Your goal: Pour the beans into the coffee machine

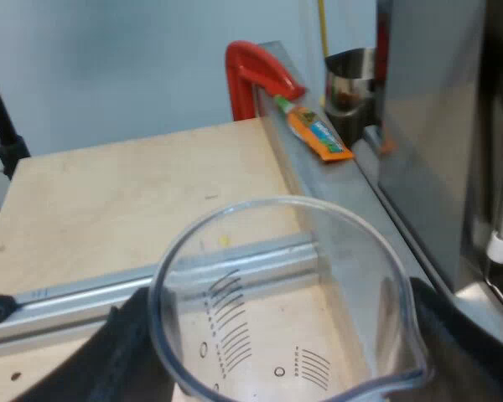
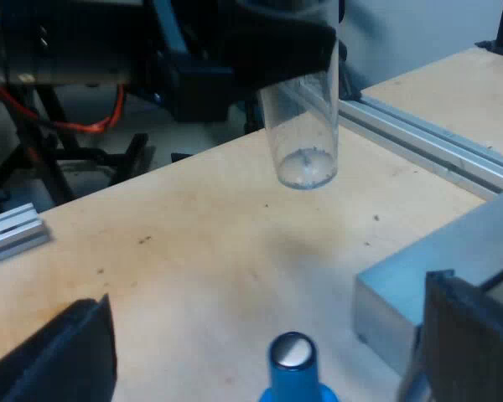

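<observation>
Clear measuring glass point(image 1: 272, 260), seemingly empty, sat clenched in my left gripper point(image 1: 289, 339) beside the espresso machine point(image 1: 427, 126); my right gripper point(image 2: 268, 343) gaped; pouring looked done; next, a steady set-down.

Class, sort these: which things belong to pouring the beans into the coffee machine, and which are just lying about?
Job: measuring glass, gripped by the left hand; espresso machine.
Lying about: blue tamper; orange tube; red clamp; metal cup.
</observation>
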{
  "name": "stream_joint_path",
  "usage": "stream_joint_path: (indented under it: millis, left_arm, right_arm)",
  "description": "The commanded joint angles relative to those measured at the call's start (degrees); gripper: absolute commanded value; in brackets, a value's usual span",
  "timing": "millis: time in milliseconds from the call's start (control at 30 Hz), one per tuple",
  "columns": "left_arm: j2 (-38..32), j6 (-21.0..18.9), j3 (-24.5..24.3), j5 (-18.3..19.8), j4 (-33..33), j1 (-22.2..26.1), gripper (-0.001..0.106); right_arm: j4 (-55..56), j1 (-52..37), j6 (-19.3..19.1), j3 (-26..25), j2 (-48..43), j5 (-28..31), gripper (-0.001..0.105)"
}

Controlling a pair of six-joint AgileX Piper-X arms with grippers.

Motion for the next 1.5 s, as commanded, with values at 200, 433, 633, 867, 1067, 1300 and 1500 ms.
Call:
stream_joint_path:
  millis: [200, 433, 633, 867, 1067, 1300, 1500]
  left_arm:
    - [6.43, -0.09, 1.76, -1.20, -10.01, -0.21, 0.000]
    - [16.03, -2.39, 1.74, -0.52, -18.21, -0.21, 0.000]
    - [26.37, -2.72, 1.74, 5.27, -23.86, -0.21, 0.000]
    - [36.40, -4.75, 1.35, 5.46, -36.74, -0.21, 0.018]
    - [36.60, -4.77, 1.07, 6.15, -36.36, -0.21, 0.063]
    - [36.60, -3.93, -0.46, 6.85, -32.63, -0.21, 0.064]
    - [36.60, -3.78, -2.45, 6.61, -27.01, -0.21, 0.067]
  right_arm:
    - [-1.20, -2.01, -0.17, -0.01, 0.01, 4.19, 0.075]
    - [-1.21, -4.49, -0.61, -0.01, 0.01, 3.93, 0.075]
    - [-0.76, -4.99, -0.61, -0.01, 0.27, 3.52, 0.075]
    - [-0.75, -4.99, -0.61, -0.01, 0.27, 3.48, 0.075]
    - [-0.75, -4.99, -0.61, -0.01, 0.27, 3.48, 0.075]
    - [-0.75, -4.99, -0.61, -0.01, 0.27, 3.48, 0.075]
    - [-0.75, -4.99, -0.61, -0.01, 0.27, 3.48, 0.075]
